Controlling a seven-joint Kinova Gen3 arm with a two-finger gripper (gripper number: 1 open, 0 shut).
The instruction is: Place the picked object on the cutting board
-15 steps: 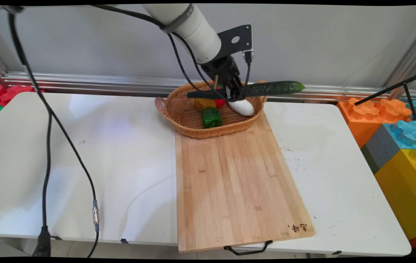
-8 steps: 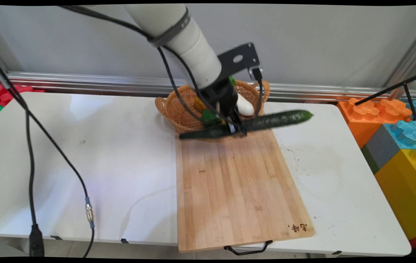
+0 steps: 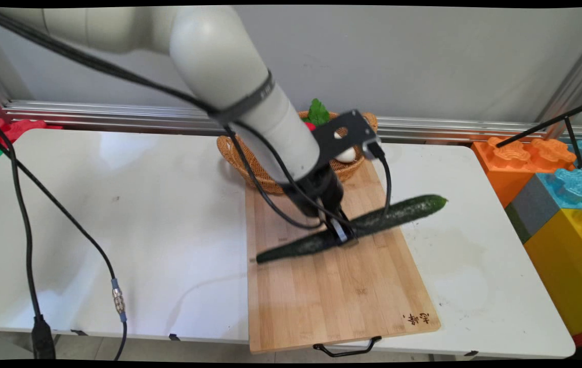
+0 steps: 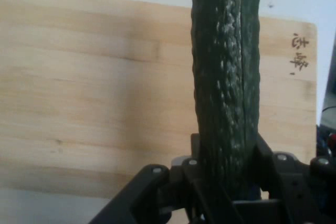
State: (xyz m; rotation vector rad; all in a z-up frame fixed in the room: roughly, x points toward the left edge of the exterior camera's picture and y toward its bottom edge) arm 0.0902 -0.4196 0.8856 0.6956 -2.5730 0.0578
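Observation:
A long dark green cucumber (image 3: 398,213) hangs just above the wooden cutting board (image 3: 321,286), lying crosswise with its right end past the board's edge. My gripper (image 3: 341,234) is shut on the cucumber near its middle. In the hand view the cucumber (image 4: 227,77) runs straight up from between the fingers, over the cutting board (image 4: 94,93).
A wicker basket (image 3: 234,153) stands at the board's far end, partly hidden by the arm, with a white egg-shaped item (image 3: 346,154) and green leaves (image 3: 316,112) showing. Coloured foam blocks (image 3: 562,204) are stacked at the table's right. Black cables hang on the left.
The arm has carried the cucumber out of the basket and down toward the near side, from above the basket to low over the board's middle.

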